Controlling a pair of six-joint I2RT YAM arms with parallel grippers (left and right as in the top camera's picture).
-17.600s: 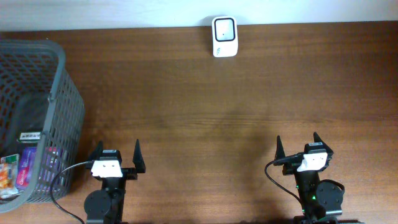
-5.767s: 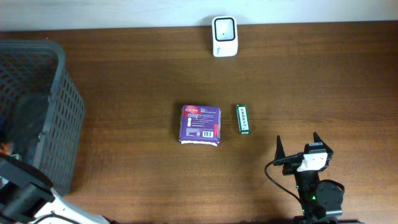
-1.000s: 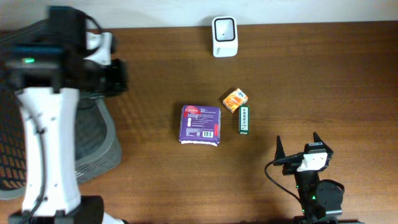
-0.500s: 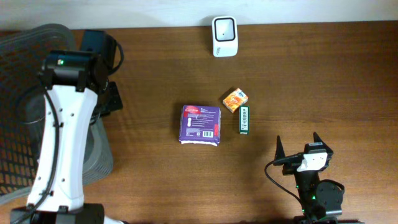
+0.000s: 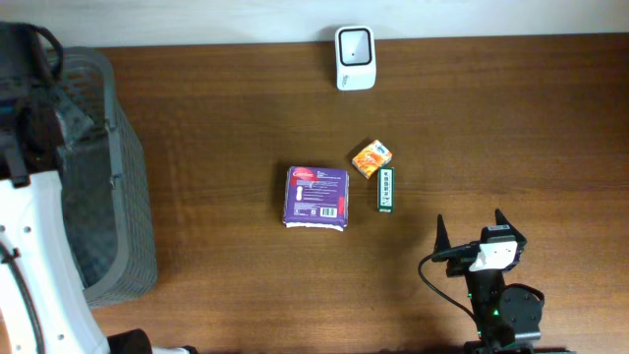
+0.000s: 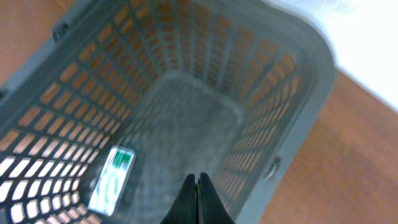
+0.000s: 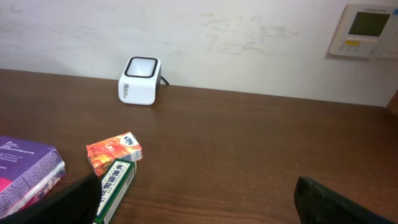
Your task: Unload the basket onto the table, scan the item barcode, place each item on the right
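**A:** Where are the things to scan?

**B:** Three lie mid-table. There is one purple pack (image 5: 316, 197), one orange box (image 5: 372, 158) at its 1 o'clock and one green box (image 5: 386, 189) at its 3 o'clock. The orange and green ones sit just beside each other; I cannot tell if they touch. A fourth, a green-and-white box (image 6: 112, 179), lies on the floor of the basket (image 5: 123, 226).

**A:** And the scanner?

**B:** One scanner (image 5: 354, 44) stands at the 12 o'clock edge of the table (image 5: 491, 118), well apart from the three.

**A:** Any room to move?

**B:** Bare wood runs from the green box out to the 3 o'clock edge. A broad open strip also lies between the purple pack and the single basket, which stands at the 9 o'clock edge.

**A:** How are the claws?

**B:** The left gripper (image 6: 198, 186) hangs over the basket's mouth, its fingers clenched together with nothing between them. The right gripper (image 5: 471, 228) sits near the 6 o'clock edge, at 5 o'clock of the green box. It is released wide and holds nothing.
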